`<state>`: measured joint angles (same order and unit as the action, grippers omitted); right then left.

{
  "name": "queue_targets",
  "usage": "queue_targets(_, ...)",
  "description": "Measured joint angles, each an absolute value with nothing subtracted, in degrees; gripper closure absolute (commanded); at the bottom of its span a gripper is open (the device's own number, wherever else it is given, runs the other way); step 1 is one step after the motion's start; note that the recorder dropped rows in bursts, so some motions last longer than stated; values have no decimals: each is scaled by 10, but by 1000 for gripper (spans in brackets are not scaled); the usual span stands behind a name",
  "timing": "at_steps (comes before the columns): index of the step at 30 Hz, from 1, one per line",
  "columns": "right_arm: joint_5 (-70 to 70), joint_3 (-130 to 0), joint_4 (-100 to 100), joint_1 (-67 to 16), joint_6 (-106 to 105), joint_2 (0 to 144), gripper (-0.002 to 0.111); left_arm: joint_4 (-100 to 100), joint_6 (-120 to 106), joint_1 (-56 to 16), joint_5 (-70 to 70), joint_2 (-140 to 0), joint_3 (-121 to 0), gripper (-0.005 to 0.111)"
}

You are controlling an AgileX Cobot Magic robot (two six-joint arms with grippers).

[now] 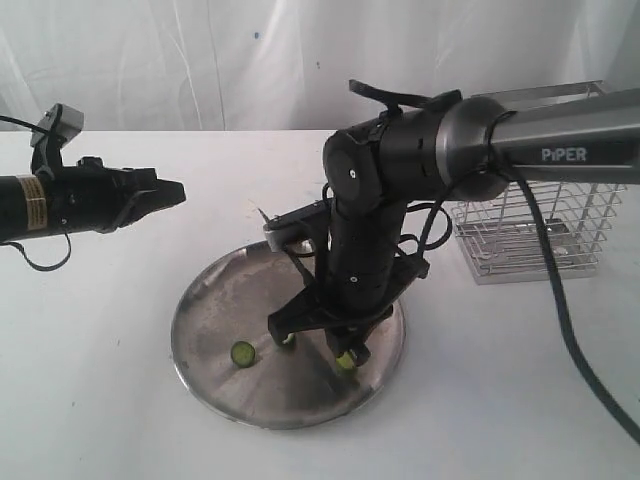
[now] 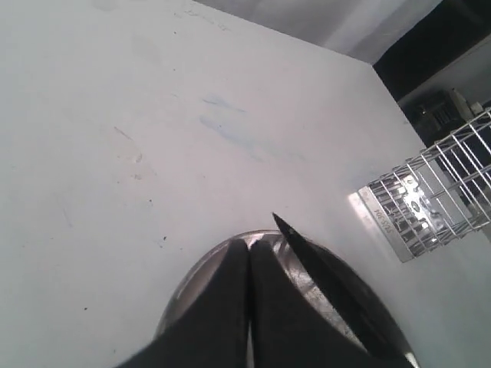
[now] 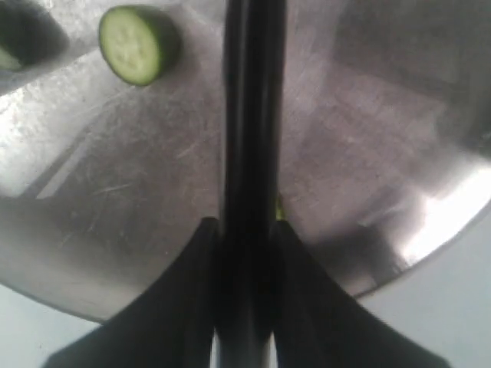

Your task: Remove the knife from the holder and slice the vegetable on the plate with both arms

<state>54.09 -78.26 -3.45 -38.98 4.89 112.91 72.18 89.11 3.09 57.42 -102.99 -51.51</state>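
My right gripper reaches down over the steel plate, shut on the knife's black handle, which runs straight between its fingers. The dark pointed blade slants up past the plate's far rim, its tip in the air. A round green vegetable slice lies on the plate, seen close up as a pale-centred disc. More vegetable pieces sit under the right gripper. My left gripper hovers left of the plate, shut and empty, with its fingers pressed together.
The chrome wire holder stands on the white table behind and to the right of the plate, and also shows in the left wrist view. A black cable hangs from the right arm. White cloth backs the table.
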Motion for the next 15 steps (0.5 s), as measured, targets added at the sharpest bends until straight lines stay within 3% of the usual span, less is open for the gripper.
queue_targets(4,539,-783,-35,-385,49,1135,73,722,887,31,573,-1037,-515,107)
queue_targets(7,554,-786,-29,-383,50,1128,68,723,887,32,573,-1035,-515,107)
queue_targets(12,576,-800,0,-383,51,1081,72,746,931,61,558,-982,-506,107)
queue_targets(15,576,-804,66,-383,79,1035,92,750,987,90,501,-907,-474,107)
